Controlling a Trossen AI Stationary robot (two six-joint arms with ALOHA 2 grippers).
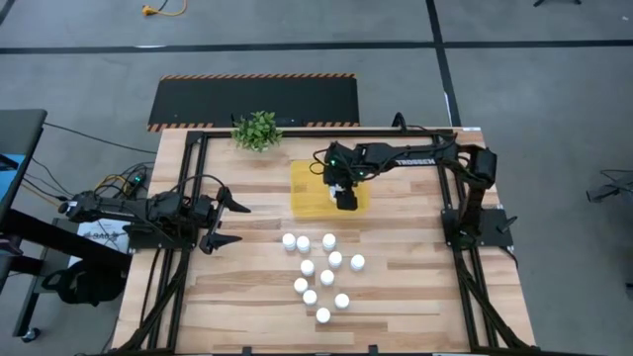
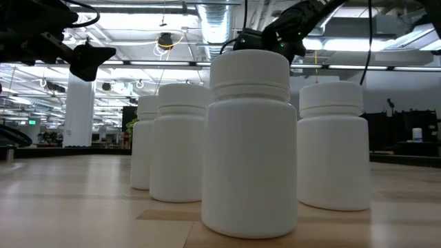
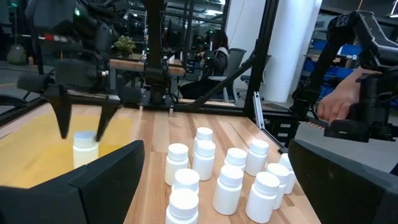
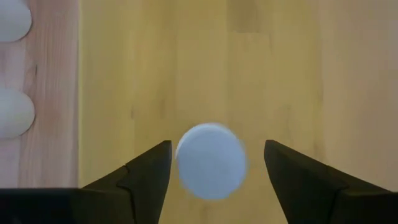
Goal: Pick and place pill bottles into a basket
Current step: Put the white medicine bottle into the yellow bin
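Placing step: right gripper, parted around small white capped pill bottle in shallow yellow translucent plastic basket; next, lift clear.

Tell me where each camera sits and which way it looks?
High view: above the table, looking down at both arms, the yellow tray and loose pill bottles.
Low view: at table height, facing the bottles.
Left wrist view: on the left arm, looking across the table past its own fingers.
Right wrist view: on the right arm, looking down between its open fingers at a bottle in the tray.
Shared: left wrist and right wrist both show that bottle.
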